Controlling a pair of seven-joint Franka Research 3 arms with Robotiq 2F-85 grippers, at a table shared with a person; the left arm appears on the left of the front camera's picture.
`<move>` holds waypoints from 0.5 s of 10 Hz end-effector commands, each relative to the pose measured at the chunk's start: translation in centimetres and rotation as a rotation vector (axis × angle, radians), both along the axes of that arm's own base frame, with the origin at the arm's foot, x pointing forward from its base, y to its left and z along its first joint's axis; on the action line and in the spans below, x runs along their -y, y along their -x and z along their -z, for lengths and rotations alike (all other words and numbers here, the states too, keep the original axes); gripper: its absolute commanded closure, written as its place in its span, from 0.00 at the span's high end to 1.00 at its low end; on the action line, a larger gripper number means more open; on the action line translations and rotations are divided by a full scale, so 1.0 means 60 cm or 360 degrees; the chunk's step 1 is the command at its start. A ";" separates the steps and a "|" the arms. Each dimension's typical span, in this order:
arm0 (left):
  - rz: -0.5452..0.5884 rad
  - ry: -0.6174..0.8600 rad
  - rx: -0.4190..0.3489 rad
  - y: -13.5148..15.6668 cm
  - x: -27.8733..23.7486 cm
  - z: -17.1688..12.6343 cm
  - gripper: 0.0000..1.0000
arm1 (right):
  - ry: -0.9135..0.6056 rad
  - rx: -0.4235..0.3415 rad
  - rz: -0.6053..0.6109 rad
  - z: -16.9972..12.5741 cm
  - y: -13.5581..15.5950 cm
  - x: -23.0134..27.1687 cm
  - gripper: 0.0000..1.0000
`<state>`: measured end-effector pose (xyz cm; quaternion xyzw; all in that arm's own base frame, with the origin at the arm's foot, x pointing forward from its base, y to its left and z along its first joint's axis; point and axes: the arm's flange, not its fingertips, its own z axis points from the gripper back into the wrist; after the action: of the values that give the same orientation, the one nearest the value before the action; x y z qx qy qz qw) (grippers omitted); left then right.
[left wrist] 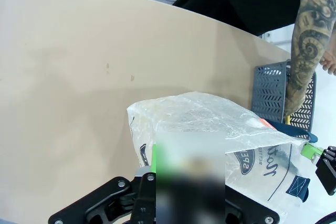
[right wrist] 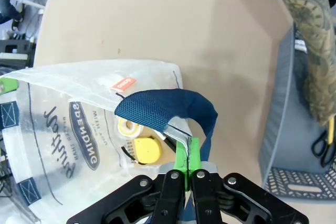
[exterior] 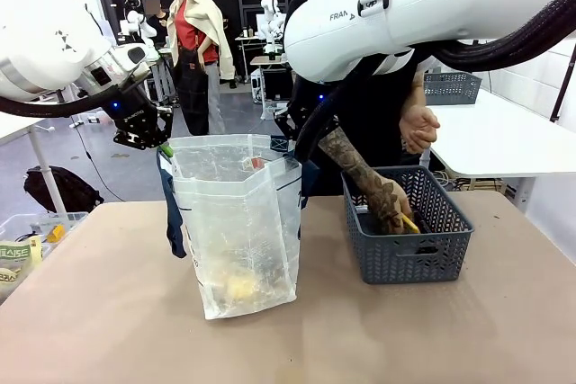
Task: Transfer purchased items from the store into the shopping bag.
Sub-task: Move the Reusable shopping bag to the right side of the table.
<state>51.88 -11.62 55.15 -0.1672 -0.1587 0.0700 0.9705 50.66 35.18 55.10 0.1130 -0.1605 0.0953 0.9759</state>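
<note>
My left jaws and right jaws both pinch the rim of the shopping bag (exterior: pixel 236 231), centre frame. Its film looks light, limp and slippery, so gripping beside the strap (right wrist: pixel 163 109) seems safest.

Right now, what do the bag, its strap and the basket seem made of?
The bag: thin translucent plastic film, crinkled; contents show through. Its strap: navy woven fabric, probably; mesh texture shows. The basket: dark grey moulded plastic, matte, with herringbone cut-outs.
</note>
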 end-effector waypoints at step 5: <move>-0.0028 0.0008 0.0000 0.003 -0.005 -0.003 0.00 | -0.0011 -0.0011 0.0011 -0.001 0.000 0.006 0.00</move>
<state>51.88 -11.62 55.15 -0.1672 -0.1587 0.0700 0.9705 50.66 35.18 55.10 0.1130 -0.1605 0.0953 0.9759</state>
